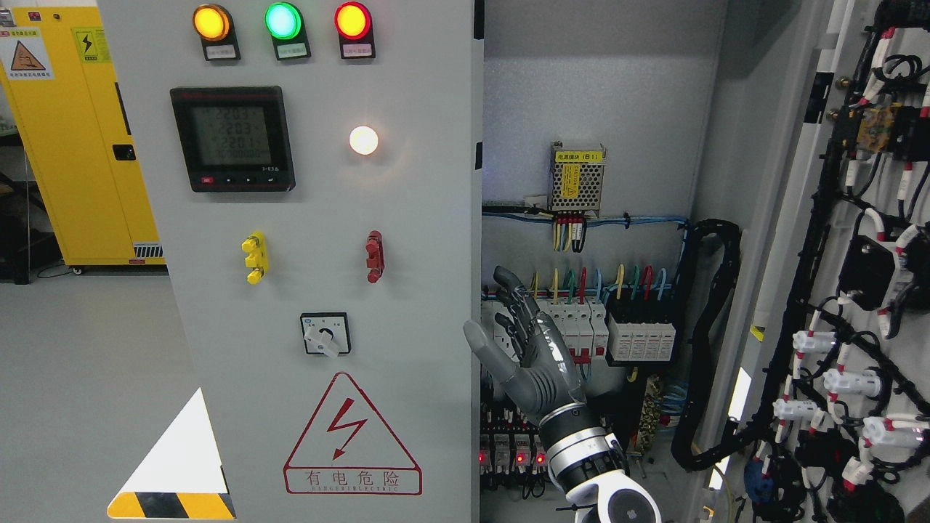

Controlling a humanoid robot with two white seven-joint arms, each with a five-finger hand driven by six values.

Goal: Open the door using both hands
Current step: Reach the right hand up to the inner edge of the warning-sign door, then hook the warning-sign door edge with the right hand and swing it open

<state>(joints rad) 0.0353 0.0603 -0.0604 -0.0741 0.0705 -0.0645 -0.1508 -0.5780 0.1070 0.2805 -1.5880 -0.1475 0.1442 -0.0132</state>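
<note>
One robot hand is up in the gap between the two doors of the big grey box. Its arm comes in from the bottom, a bit right of the middle, so I call it the right hand. Its fingers are straight and spread, and it holds nothing. Its thumb sits just beside the edge of the left door, the one with the three coloured lights and the lightning sign. The right door, full of black wires, is already swung wide. The left door looks shut or nearly so. I think that one comes next. The hand would need to hook its edge and pull. No other hand shows.
</note>
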